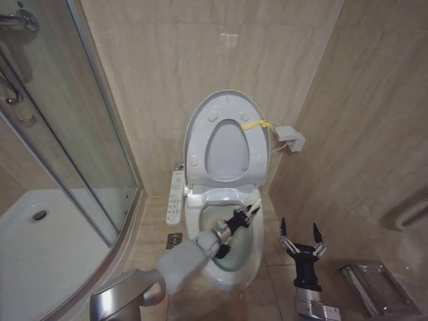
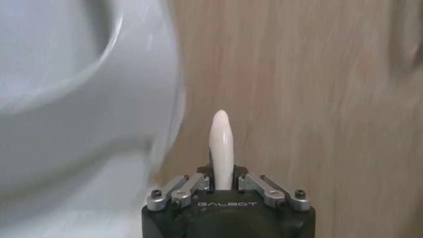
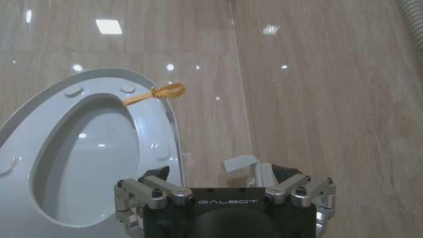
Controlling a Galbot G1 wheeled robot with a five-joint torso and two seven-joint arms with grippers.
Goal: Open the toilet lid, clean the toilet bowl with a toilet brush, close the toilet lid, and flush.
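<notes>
Left hand, beige tiled walls

We see a glass shower cabin at the left with a white shower tray, beige tiled walls, and a metal holder on the right wall.

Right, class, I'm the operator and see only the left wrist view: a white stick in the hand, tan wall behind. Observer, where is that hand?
Observer: The left hand is over the toilet bowl, shut on the toilet brush handle.
Operator: Is the lid up?
Observer: Yes, the toilet lid stands raised against the wall.
Operator: And the other arm?
Observer: The right hand is open, beside the bowl on the robot's right.
</notes>
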